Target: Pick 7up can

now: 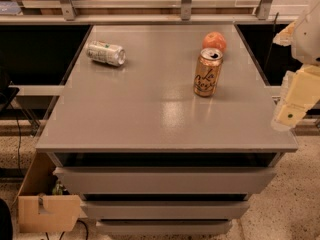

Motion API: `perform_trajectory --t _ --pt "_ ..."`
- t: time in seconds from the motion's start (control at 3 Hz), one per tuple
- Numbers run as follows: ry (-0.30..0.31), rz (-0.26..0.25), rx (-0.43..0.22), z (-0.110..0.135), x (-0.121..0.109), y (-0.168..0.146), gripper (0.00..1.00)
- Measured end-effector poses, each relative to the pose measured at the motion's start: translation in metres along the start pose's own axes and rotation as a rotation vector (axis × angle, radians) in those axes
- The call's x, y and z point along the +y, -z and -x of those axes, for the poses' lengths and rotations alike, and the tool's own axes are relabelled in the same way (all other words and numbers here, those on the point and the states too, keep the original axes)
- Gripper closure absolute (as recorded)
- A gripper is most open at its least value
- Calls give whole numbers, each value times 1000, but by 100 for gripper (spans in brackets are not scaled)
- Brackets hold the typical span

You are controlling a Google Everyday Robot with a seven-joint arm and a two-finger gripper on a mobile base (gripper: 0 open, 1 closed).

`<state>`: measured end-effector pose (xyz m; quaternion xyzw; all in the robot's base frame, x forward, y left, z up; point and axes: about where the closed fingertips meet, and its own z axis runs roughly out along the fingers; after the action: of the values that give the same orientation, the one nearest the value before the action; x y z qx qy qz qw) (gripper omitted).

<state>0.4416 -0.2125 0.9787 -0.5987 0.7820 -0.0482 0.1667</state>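
**Q:** What is at the far left?
**A:** A cardboard box [47, 211] stands on the floor, below the front left corner of the table [150, 119].

**Q:** Where is the 7up can?
**A:** The 7up can [106, 53] lies on its side on the grey table top, in the back left area near the left edge. Its shiny metal end faces right and slightly toward the front. Nothing touches it.

**Q:** What is under the table top?
**A:** Stacked drawers [165, 180] with pale fronts.

**Q:** What is to the right of centre?
**A:** A gold can [208, 72] stands upright with its top opened. It is well apart from the 7up can. A round orange-red fruit [215, 40] sits just behind it. Whether the two touch cannot be told.

**Q:** Where is the gripper, and what is its state?
**A:** The gripper [291, 109] is at the far right of the view. It hangs beside the table's right edge, near the front right corner. It is cream-coloured and clear of both cans. The 7up can is on the opposite side of the table from it. It is open.
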Motion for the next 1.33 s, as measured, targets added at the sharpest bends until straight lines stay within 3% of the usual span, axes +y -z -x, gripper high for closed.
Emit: perform_trajectory --t 0.67,1.0,1.33 --pt "115 -10 -32 68 -42 -20 0" --pt "214 -9 -114 138 -67 -31 0" --pt "214 -10 -114 138 -67 -31 0"
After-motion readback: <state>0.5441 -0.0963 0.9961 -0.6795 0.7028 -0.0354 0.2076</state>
